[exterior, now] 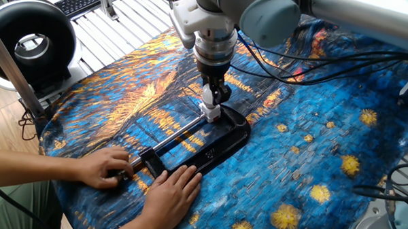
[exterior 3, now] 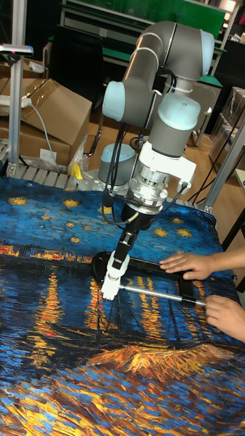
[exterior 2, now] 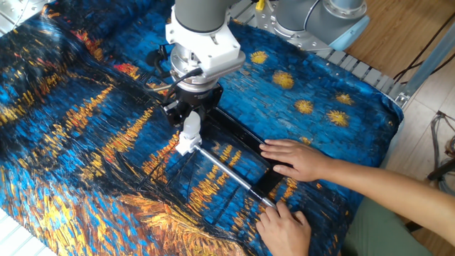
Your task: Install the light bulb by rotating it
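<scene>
Starry-night patterned tablecloth (exterior: pixel 327 144), black clamp frame (exterior: pixel 219 144), black ring light (exterior: pixel 31 42), cardboard box (exterior 3: pixel 51 112)

Open cloth left of the claw (exterior 2: pixel 189 121); two hands (exterior 2: pixel 295 159) beside the black frame (exterior 2: pixel 245 141).

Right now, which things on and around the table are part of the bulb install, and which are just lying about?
Job:
light bulb
white socket block
black clamp frame with its metal rod
hand, shut on the bulb
person's hands steadying the frame

Lying about:
black ring light
keyboard
cardboard box
</scene>
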Action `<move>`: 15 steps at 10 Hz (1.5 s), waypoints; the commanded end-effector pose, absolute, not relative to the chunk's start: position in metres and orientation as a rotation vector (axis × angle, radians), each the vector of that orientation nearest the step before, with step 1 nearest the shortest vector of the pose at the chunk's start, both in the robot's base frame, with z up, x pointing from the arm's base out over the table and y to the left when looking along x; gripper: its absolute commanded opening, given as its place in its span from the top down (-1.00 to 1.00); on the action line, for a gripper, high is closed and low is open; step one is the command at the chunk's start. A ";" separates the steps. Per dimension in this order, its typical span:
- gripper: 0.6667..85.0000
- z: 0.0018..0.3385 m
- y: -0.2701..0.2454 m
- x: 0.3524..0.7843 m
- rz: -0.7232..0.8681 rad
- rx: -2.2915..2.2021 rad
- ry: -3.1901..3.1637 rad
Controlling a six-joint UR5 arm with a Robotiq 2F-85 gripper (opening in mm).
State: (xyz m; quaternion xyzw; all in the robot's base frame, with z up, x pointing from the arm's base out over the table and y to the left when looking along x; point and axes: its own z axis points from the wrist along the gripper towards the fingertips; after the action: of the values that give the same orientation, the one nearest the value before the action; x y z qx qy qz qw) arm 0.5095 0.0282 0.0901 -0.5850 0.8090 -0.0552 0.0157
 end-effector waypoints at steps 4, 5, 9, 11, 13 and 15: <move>-0.30 0.097 0.027 0.509 -0.131 -1.807 2.537; -0.30 0.097 0.027 0.509 -0.125 -1.810 2.534; -0.25 0.097 0.030 0.509 -0.112 -1.805 2.531; -0.25 0.097 0.031 0.506 -0.096 -1.804 2.540; -0.26 0.097 0.031 0.505 -0.090 -1.806 2.542; -0.28 0.097 0.035 0.505 -0.076 -1.793 2.541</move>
State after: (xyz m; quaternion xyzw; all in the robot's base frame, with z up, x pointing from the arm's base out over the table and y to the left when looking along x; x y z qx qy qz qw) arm 0.5052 0.0291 0.0959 -0.5808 0.8133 -0.0346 0.0089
